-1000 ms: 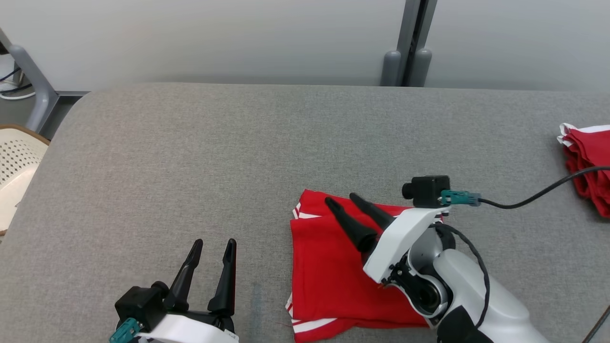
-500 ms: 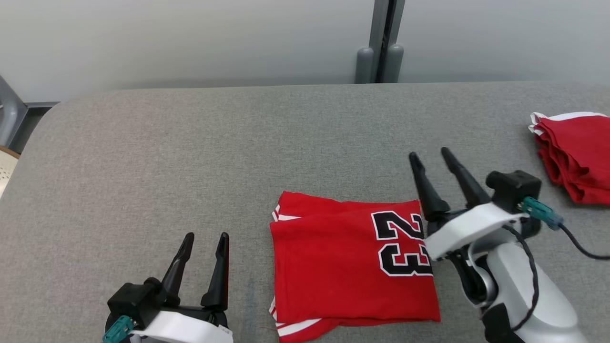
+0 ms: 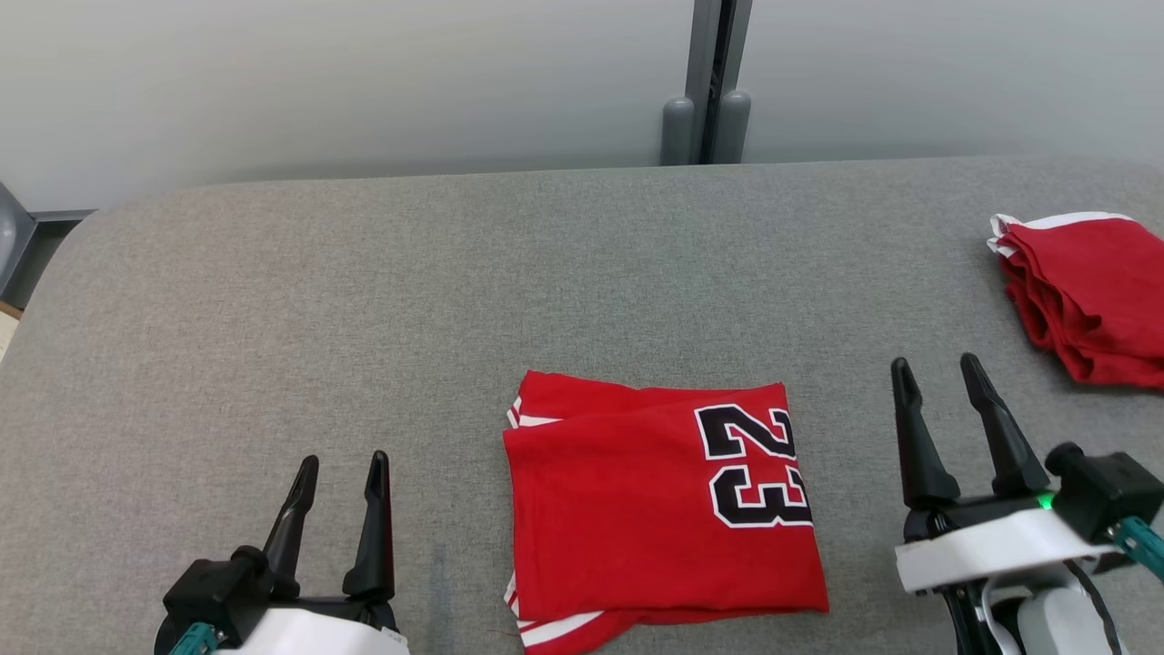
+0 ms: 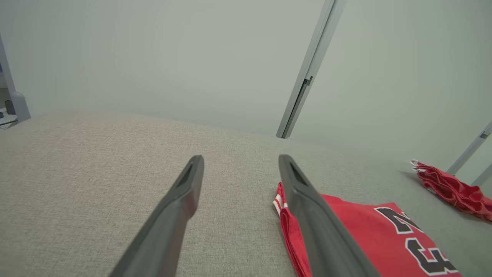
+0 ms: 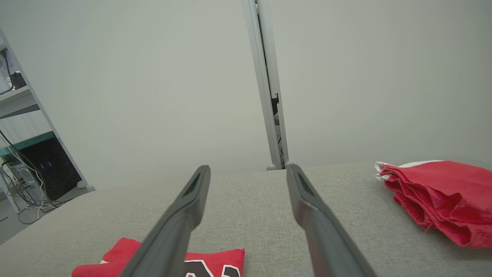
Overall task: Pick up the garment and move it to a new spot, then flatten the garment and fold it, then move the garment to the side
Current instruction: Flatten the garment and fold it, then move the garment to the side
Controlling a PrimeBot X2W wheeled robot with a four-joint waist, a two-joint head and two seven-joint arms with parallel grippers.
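While seemingly flat, garment (image 3: 627,537) on table (image 3: 364,300).

One folded red jersey (image 3: 637,509), one heap of red cloth (image 3: 1082,291), one grey counter (image 3: 364,300), two claws: left claw (image 3: 344,460), right claw (image 3: 935,364).

garment (image 3: 655,509) ctr on table (image 3: 364,300) | L pincer (image 3: 344,458) left of it | R pincer (image 3: 935,361) right | cloth pile (image 3: 1082,291) far R

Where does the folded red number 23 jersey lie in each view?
Head view: jersey lower centre.
Left wrist view: jersey lower right.
Right wrist view: jersey bottom edge, left of centre.
Shared landmark: red garment pile at the right edge.
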